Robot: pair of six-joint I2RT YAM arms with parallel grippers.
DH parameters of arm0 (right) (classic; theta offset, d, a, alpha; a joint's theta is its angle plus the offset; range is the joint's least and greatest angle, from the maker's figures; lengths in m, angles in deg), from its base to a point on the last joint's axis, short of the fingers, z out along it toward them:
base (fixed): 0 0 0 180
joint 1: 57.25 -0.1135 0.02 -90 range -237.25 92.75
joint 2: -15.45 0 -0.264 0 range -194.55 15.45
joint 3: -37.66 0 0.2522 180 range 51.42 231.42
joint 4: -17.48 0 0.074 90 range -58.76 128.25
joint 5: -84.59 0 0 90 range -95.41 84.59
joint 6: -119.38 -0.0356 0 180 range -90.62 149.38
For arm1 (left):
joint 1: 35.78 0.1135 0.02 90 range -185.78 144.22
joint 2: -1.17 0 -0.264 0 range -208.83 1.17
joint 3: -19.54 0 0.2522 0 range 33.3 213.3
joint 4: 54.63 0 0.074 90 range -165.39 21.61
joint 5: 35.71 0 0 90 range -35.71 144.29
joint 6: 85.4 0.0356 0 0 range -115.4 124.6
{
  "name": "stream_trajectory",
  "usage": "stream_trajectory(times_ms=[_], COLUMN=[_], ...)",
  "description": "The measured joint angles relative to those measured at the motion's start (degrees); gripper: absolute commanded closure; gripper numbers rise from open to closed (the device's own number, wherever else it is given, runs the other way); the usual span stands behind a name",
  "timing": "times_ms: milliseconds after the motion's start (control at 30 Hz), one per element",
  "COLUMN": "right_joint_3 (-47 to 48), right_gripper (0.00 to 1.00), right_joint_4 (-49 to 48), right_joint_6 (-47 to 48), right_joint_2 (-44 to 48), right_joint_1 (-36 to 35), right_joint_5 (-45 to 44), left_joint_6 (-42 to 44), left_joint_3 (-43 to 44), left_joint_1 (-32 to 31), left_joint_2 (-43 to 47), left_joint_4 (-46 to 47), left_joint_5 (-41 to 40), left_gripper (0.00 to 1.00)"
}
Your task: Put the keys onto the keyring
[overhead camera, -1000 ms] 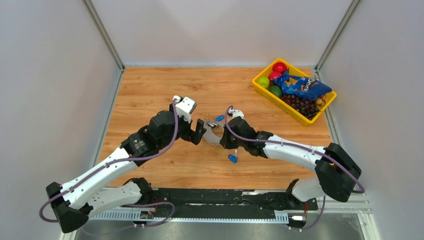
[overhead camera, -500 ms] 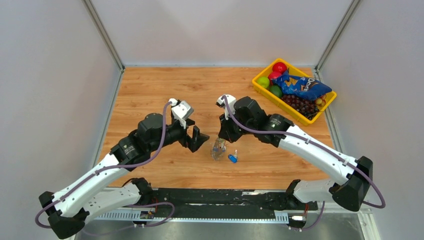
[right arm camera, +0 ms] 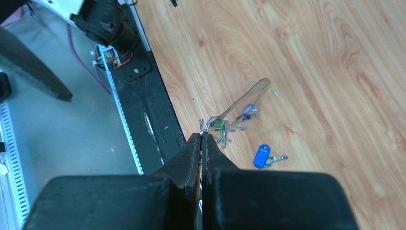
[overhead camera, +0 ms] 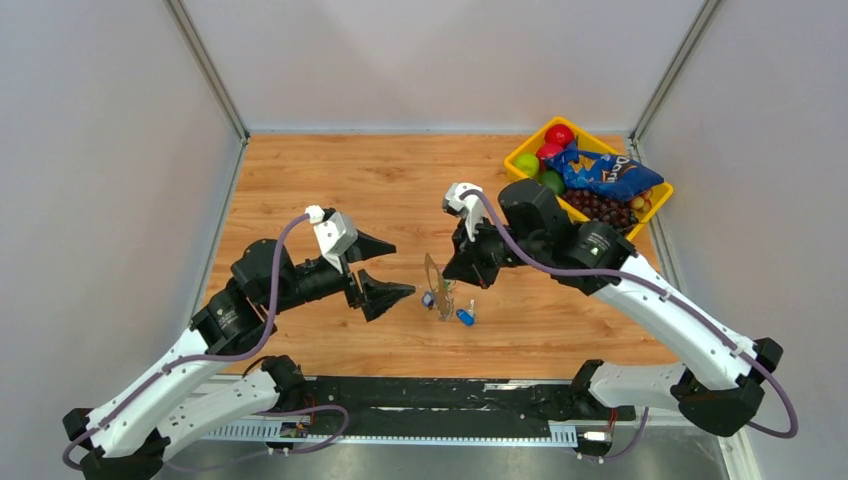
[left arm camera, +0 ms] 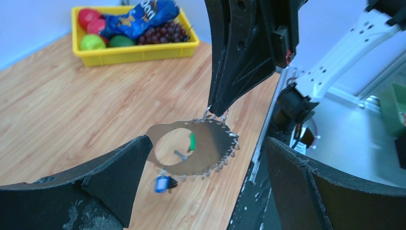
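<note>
Keyring (right arm camera: 202, 125) | right gripper (right arm camera: 201, 137) jaws clenched on it | left gripper (overhead camera: 399, 268) jaws spread wide, holding nothing

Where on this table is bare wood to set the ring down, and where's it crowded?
Bare wood: the far-left stretch between the back wall and the left pincer, running right to the yellow tray. Crowded: centre, where the right pincer dangles the keyring beside a loose blue key.

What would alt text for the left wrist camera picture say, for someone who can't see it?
A black right gripper reaches down, pinching the small silver keyring, with a shiny flat tag, a green-capped key and a blue-capped key dangling below it over a wooden table. The open fingers of the left gripper frame the foreground; a yellow tray of fruit sits behind.
</note>
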State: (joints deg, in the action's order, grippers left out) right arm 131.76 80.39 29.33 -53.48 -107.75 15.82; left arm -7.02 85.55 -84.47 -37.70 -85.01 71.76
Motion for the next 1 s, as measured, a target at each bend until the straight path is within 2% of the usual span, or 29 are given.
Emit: stream_trajectory(times_ms=[100, 400, 600, 800, 1000], right_joint_3=[-0.2, -11.0, -16.4, -20.2, -24.0], right_gripper=[1.0, 1.0, 1.0, 1.0, 1.0], right_joint_4=[-1.5, -18.8, -28.7, -35.8, -43.5], right_joint_6=[0.2, -0.7, -1.4, -1.2, -1.0], right_joint_2=[2.8, 16.5, 19.1, 19.6, 21.1], right_joint_1=[0.0, -0.1, -1.0, -2.3, -2.8], right_joint_5=[1.3, 4.6, 7.1, 8.6, 9.9], left_joint_6=[-0.9, -5.4, -9.1, -12.7, -14.7], left_joint_3=[-0.3, -5.4, -8.7, -10.6, -10.6], left_joint_1=[0.0, 0.0, 0.0, 0.0, 0.0], left_joint_2=[0.9, 3.0, 2.9, 1.9, 0.7], left_joint_4=[2.5, 13.9, 22.5, 30.5, 34.5], left_joint_5=[2.0, 5.7, 8.5, 12.2, 14.4], left_gripper=[0.0, 0.0, 0.0, 0.06, 0.18])
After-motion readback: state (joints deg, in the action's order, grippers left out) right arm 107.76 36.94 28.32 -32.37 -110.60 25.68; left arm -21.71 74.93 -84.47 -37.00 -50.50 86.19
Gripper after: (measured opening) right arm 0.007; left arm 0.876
